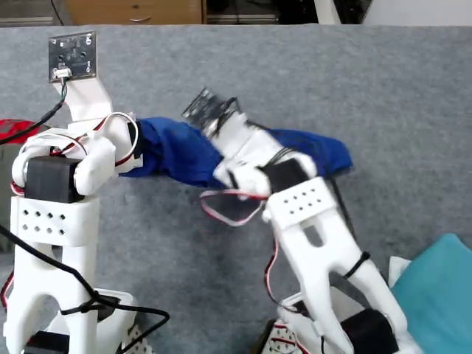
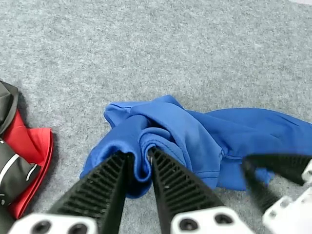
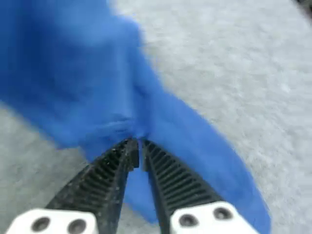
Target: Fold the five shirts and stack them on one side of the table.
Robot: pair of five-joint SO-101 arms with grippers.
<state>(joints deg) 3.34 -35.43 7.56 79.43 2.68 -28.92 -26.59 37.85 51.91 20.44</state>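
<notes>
From above, the blue shirt [image 1: 177, 151] lies bunched in a band across the middle of the grey bench [image 1: 332, 74], from the left arm's wrist to just past the right arm. Both arms bend over it, and their bodies cover the places where they hold it. A teal cloth [image 1: 439, 295] is cut off at the near right corner. Whether it is a folded shirt cannot be told.

From the left wrist, the left pincer [image 2: 139, 154] pinches a rolled fold at the left end of the blue shirt [image 2: 234, 131]. A red and black garment [image 2: 29, 146] lies at the left edge, apart from the shirt.

From the right wrist, the right pincer [image 3: 139, 142] is pressed together on a ridge of blue cloth. The rest of the shirt hangs blurred around it.

The step looks like spreading the shirt flat before folding. To do it well, both ends should rise together, draw apart until the cloth is taut, and then lower evenly. The left hold seems to take in several layers, so the roll may not open out. A fresh grip on a single edge would help.

Collar, sleeves and hem cannot be made out, so it is unclear which part each pincer has.
</notes>
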